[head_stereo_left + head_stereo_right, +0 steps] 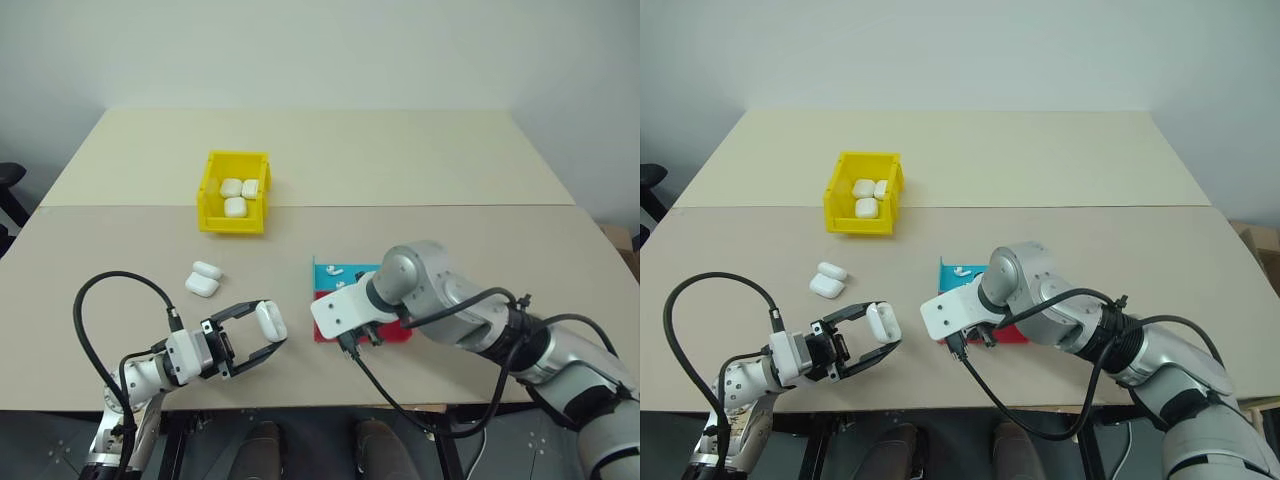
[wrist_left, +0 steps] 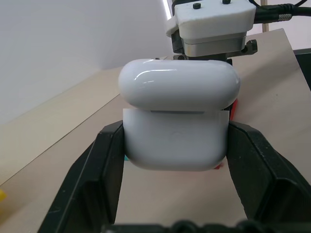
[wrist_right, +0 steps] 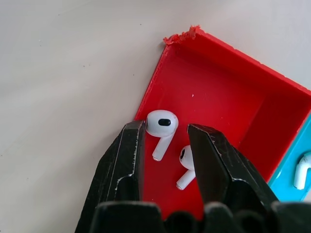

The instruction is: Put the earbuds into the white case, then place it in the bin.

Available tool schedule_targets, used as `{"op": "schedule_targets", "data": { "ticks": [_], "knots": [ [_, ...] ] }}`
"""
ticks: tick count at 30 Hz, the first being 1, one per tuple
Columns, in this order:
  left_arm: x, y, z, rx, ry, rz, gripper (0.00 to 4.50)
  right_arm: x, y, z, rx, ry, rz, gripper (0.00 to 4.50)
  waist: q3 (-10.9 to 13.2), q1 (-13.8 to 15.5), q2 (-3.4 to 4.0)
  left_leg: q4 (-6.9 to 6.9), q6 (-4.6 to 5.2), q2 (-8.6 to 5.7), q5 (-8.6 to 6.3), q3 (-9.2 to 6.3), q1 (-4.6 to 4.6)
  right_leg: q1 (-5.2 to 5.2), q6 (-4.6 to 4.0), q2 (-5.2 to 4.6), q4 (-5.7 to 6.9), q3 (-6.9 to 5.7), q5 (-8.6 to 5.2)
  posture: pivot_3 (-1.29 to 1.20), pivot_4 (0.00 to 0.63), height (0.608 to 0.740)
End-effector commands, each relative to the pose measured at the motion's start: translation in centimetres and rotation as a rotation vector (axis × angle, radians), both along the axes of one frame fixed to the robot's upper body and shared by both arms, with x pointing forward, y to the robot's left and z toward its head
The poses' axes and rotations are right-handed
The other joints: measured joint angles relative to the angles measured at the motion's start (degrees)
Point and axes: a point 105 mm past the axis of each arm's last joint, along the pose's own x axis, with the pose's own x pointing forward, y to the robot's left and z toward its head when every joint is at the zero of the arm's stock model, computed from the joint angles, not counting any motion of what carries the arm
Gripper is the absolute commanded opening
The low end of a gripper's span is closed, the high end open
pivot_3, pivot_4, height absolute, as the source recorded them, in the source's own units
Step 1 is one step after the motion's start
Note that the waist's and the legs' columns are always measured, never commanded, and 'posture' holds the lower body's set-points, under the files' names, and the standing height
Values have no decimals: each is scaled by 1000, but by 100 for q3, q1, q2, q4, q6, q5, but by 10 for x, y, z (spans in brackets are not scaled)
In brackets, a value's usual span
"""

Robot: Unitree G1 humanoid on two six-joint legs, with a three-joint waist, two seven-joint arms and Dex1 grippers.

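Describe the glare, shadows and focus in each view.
Left wrist view: a bright streak of glare on the white case lid, its fingers near and soft. Right wrist view: the earbuds sharp in the red tray, fingertips blurred. Eye views: even light, faint shadow beside the bin.

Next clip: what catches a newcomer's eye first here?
The left end effector grips a white case near the table's front edge. The right end effector hangs open over two earbuds in the red tray. Farther back, the yellow bin holds three cases.
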Motion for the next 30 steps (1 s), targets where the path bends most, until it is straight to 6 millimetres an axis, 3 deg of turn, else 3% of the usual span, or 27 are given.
{"op": "schedule_targets", "data": {
  "ticks": [1, 15, 19, 30],
  "knots": [
    [-4, -1, 8, -3, -48, -7, 2794, -2, 3, 1, 5, -20, 33, 1785, 0, 1, 0, 0, 0, 0, 0, 0, 0, 0, 0, 0, 0, 0, 0, 0, 150, 740],
    [-4, -1, 7, 7, -50, 1, 2794, -1, 1, -1, -4, -27, 38, 1785, 0, 2, 0, 0, 0, 0, 0, 0, 0, 0, 0, 0, 0, -1, 0, 0, 150, 740],
    [-4, -1, 6, 12, -50, 2, 2794, -1, 0, -2, -6, -30, 40, 848, 0, -1, 0, 0, 0, 0, 0, 0, 0, 0, 0, 0, 0, -1, 0, 0, 150, 740],
    [-2, -1, 5, 19, -55, 1, 2794, 3, 1, 0, 5, -54, 27, 848, 0, 1, 0, 0, 0, 0, 0, 0, 2, 1, 0, 0, 0, -1, 0, 0, 150, 740]
  ]
}}
